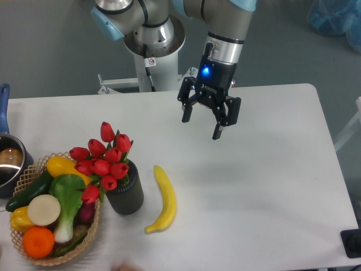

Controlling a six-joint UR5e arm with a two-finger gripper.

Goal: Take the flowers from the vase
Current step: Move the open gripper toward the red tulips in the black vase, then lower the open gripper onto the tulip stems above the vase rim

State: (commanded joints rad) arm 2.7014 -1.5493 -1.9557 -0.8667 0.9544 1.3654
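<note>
The flowers point(103, 160), a bunch of red tulip buds with green leaves, stand in the vase point(125, 194), a short dark ribbed cup on the white table at the lower left. My gripper point(201, 126) hangs open above the table's back middle, well up and to the right of the bunch, with nothing between its fingers.
A woven basket point(84, 244) of vegetables and fruit touches the vase's left side. A banana point(163, 200) lies just right of the vase. A pot point(8, 164) sits at the left edge. The robot base point(152, 51) stands behind the table.
</note>
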